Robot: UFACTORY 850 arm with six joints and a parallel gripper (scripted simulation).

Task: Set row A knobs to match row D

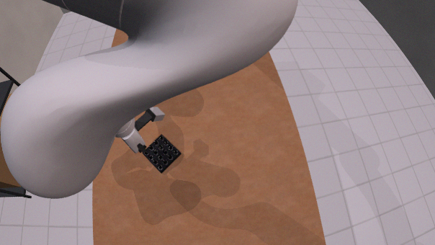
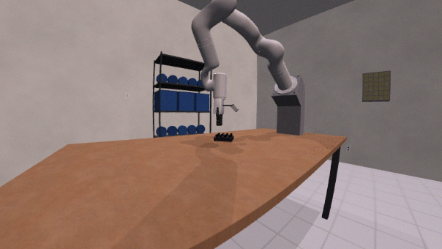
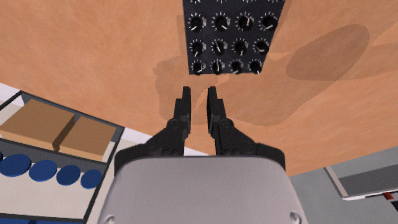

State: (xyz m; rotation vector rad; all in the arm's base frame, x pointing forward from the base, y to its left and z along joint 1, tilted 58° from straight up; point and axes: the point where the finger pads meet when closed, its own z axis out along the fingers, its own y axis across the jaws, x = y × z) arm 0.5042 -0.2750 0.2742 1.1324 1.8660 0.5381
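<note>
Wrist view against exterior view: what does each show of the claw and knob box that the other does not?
Only the wrist view shows the white pointer lines on individual knobs and the narrow gap between the two fingers, with nothing held between them.

Only the exterior view shows the claw hanging clear above the knob box, the whole arm up to its base, and the shelf rack standing behind.

Both show the knob box resting on the brown table and the claw not touching it.

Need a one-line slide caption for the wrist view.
Wrist view: gripper nearly closed on nothing, fingers poised above the table just short of the knob box.
</note>
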